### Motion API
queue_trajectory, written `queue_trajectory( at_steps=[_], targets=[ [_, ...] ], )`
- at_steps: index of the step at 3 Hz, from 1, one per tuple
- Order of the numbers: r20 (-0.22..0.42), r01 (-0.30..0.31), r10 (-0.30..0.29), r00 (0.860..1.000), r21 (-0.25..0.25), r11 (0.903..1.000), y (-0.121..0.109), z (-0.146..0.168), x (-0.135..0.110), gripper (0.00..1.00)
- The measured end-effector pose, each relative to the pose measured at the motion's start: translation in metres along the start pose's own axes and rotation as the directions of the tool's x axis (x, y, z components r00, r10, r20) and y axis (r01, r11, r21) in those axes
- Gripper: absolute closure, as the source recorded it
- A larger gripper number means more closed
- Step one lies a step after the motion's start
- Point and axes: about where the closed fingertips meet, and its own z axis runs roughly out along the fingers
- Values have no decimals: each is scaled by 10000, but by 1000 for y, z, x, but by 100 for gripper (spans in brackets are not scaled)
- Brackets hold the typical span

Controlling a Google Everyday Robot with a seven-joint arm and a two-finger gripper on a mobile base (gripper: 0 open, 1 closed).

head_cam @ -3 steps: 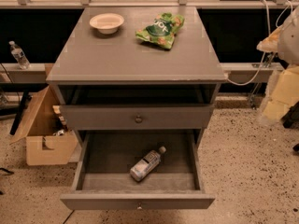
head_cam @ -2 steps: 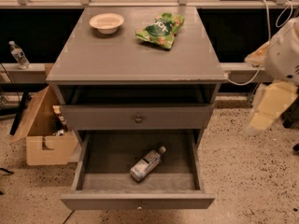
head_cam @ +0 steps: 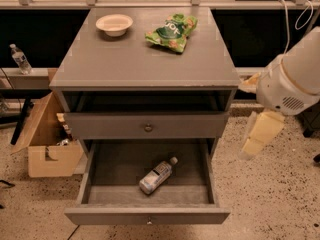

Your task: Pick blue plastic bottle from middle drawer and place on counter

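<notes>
The blue plastic bottle [head_cam: 157, 176] lies on its side, cap toward the back right, inside the pulled-out middle drawer [head_cam: 146, 215]. The drawer's front panel has a small round knob. The counter [head_cam: 140, 61] is the grey top of the cabinet above it. My gripper [head_cam: 244, 119] hangs in the air to the right of the cabinet, a little above the height of the counter. Its two pale fingers [head_cam: 261, 133] stand apart, open and empty. It is well above and to the right of the bottle.
A white bowl [head_cam: 114, 24] and a green snack bag [head_cam: 171, 32] sit at the back of the counter. The upper drawer [head_cam: 148, 128] is only slightly out. An open cardboard box [head_cam: 47, 146] stands on the floor at the left. A slim water bottle [head_cam: 20, 59] stands on a ledge at the far left.
My arm and gripper have moved left and downward, closer to the cabinet's right side. The bottle and the drawers have not moved.
</notes>
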Motion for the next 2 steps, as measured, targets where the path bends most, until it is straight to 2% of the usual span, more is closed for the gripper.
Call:
queue_trajectory(
  at_steps=[1,2],
  targets=[
    [657,438,-375,9971,-983,9942,21,55,-6,0],
    [1386,820,-546,9888,-2005,9762,48,116,-12,0]
  ],
)
